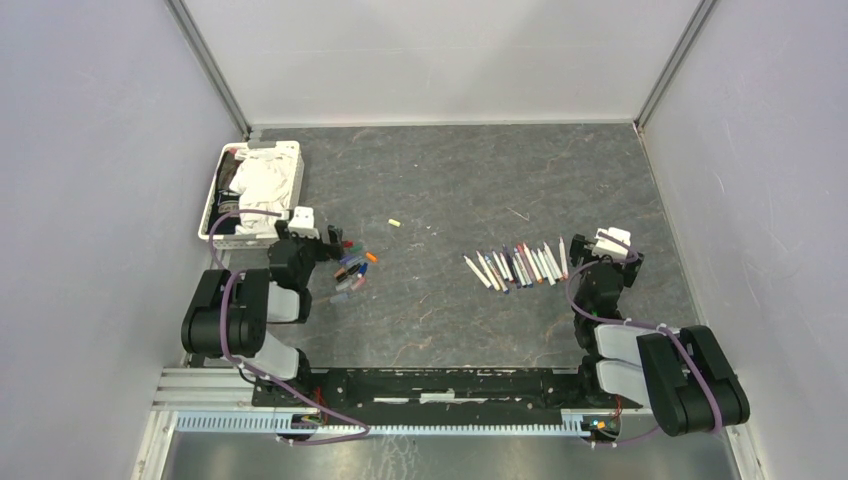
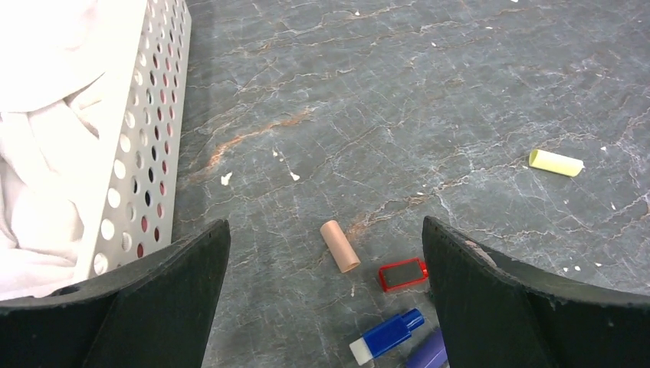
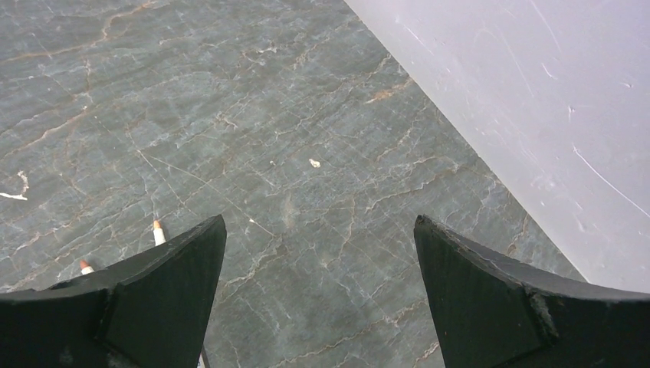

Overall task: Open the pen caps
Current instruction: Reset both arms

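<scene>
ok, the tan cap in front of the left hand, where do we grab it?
Take the tan cap across its middle, from straight above. It lies flat on the table, a short tube, so the left hand should close on its long sides. Favour the far end: the red cap sits close by its near end.

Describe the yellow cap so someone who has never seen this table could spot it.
Start at the white perforated tray in the far left corner and look right toward the row of pens. Between them, beyond the cluster of coloured caps, is the yellow cap, a short pale tube. Its neighbours are bunched together; it lies alone.
</scene>
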You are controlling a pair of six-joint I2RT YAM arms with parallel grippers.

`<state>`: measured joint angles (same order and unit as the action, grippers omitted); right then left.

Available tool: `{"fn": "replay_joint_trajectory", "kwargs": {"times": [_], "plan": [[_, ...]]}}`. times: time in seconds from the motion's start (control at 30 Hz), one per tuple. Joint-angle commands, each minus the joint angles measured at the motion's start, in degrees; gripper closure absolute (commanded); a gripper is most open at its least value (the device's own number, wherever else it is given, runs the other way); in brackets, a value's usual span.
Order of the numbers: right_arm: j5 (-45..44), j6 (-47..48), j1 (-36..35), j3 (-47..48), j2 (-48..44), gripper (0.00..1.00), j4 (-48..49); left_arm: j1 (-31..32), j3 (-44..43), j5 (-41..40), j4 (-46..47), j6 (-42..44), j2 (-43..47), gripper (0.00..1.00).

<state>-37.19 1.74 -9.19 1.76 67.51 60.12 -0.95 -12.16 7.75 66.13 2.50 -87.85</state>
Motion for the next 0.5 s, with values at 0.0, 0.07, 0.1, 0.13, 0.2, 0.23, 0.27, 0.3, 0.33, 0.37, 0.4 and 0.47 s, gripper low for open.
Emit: {"fn": "replay_joint_trajectory", "kwargs": {"times": [0.0, 0.07, 0.1, 0.13, 0.2, 0.23, 0.27, 0.3, 0.33, 0.37, 0.4, 0.47], "plan": [[-0.5, -1.6, 0.3, 0.0, -0.1, 0.02, -0.4, -0.1, -1.3, -3.1, 1.9, -2.3, 0.2, 0.00], [-0.3, -1.6, 0.2, -0.3, -0.3, 0.02, -0.4, -0.1, -1.8, -5.3, 1.1, -2.3, 0.1, 0.00], [-0.3, -1.7, 0.2, -0.3, -0.4, 0.02, -0.5, 0.0, -1.8, -5.3, 1.0, -2.3, 0.1, 0.00], [-0.3, -1.6, 0.3, -0.3, -0.6, 0.02, -0.5, -0.1, -1.9, -5.3, 1.0, -2.3, 0.0, 0.00], [-0.4, -1.6, 0.3, 0.0, -0.7, 0.02, -0.5, 0.0, -1.9, -5.4, 0.9, -2.3, 0.1, 0.00], [-0.3, -1.6, 0.3, 0.2, -0.7, 0.02, -0.6, 0.0, -1.9, -5.4, 0.9, -2.3, -0.1, 0.00], [-0.5, -2.8, 0.3, 0.3, -0.6, 0.02, -0.6, 0.0, -2.0, -5.5, 0.9, -2.2, -0.1, 0.00], [-0.5, -3.3, 0.3, 0.3, -0.5, 0.02, -0.6, 0.0, -2.1, -5.5, 0.8, -2.3, -0.2, 0.00], [-0.5, -3.5, 0.3, 0.3, -0.5, 0.02, -0.6, 0.0, -2.1, -5.6, 0.8, -2.3, -0.2, 0.00], [-0.6, -3.6, 0.3, 0.3, -0.3, 0.02, -0.6, 0.1, -2.1, -5.6, 0.8, -2.3, -0.2, 0.00], [-0.6, -3.7, 0.2, 0.3, -0.2, 0.02, -0.6, 0.2, -2.0, -5.6, 0.8, -2.3, -0.1, 0.00], [-0.9, -4.1, 0.3, 0.3, 0.1, 0.02, -0.7, 0.1, -1.9, -5.6, 0.8, -2.3, 0.1, 0.00]]}}
